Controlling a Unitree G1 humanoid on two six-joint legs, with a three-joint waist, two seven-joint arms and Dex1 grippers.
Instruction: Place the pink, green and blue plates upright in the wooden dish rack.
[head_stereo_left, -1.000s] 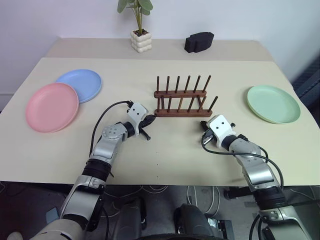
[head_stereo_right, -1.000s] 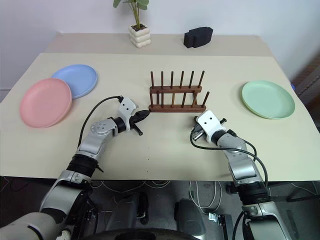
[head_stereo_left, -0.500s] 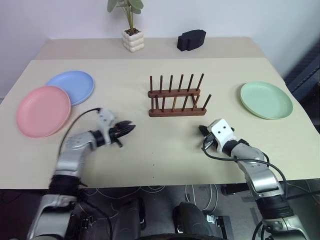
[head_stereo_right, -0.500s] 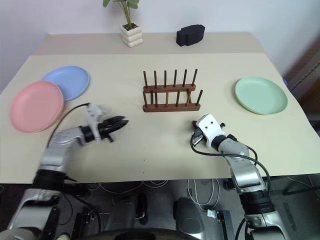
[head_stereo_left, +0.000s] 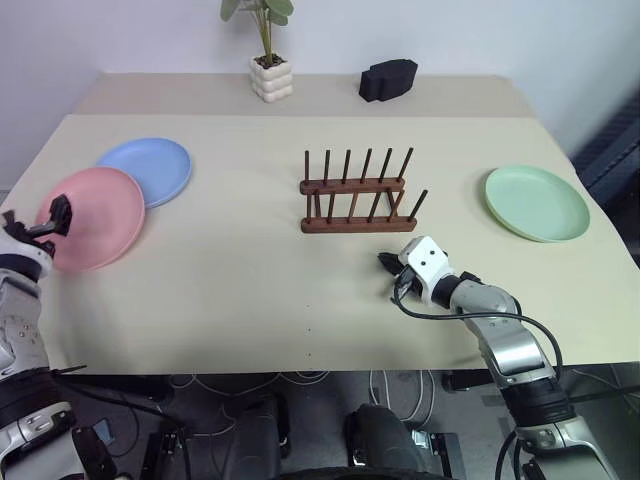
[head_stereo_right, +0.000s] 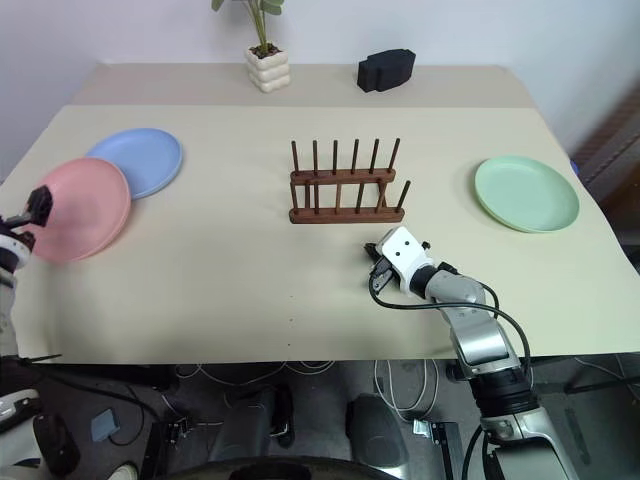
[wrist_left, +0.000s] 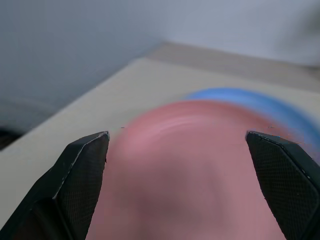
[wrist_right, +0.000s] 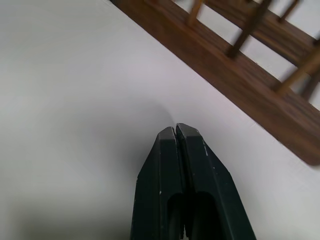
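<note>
Swung out since the earlier frame, left claw (wrist_left: 177, 150) is spread wide before pink plate (head_stereo_left: 92, 216); right claw (wrist_right: 175, 131) is closed, empty.

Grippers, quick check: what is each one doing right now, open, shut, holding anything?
Left gripper: open, empty, fingers spread before the round salmon pink plate.
Right gripper: shut, empty, near the dark brown wooden dish rack.

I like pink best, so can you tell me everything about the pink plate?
The pink plate is round, shallow, plain, matte salmon pink. It lies flat near the table's left edge, not in the rack yet. Its far rim overlaps the blue plate. The left gripper is wide open at its left edge, not gripping it.
</note>
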